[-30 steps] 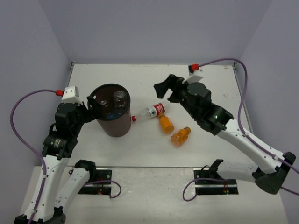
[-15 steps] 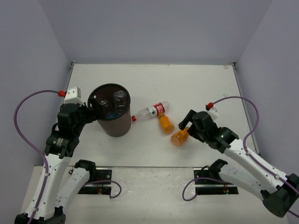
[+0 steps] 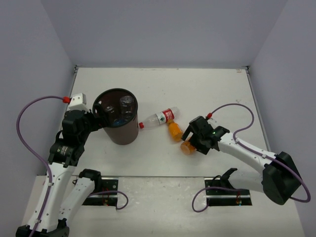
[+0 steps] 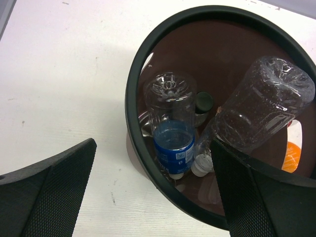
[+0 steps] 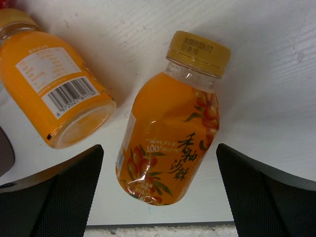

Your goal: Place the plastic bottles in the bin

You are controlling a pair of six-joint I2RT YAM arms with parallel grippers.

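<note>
The right tool [image 5: 158, 153] hangs with its jaws wide apart, straddling an orange bottle [image 5: 168, 143] that lies on its side on the bench [image 5: 276, 74], yellow cap pointing toward the wrist. Nothing is clamped yet.

To grip it well, I would come straight down and close across the fat middle of the body, not the neck. The bottle is round and likely to roll if only one jaw touches first.

The second orange bottle [image 5: 54, 84] lies just beside it, its base close to one finger [image 5: 49, 197], so that side needs care. The red-labelled bottle [image 3: 158, 118] lies beyond, toward the bin [image 3: 121, 133].

The left tool [image 4: 148, 173] is spread open at the bin's rim. Inside are a blue-labelled bottle [image 4: 173, 148] and other clear ones.
</note>
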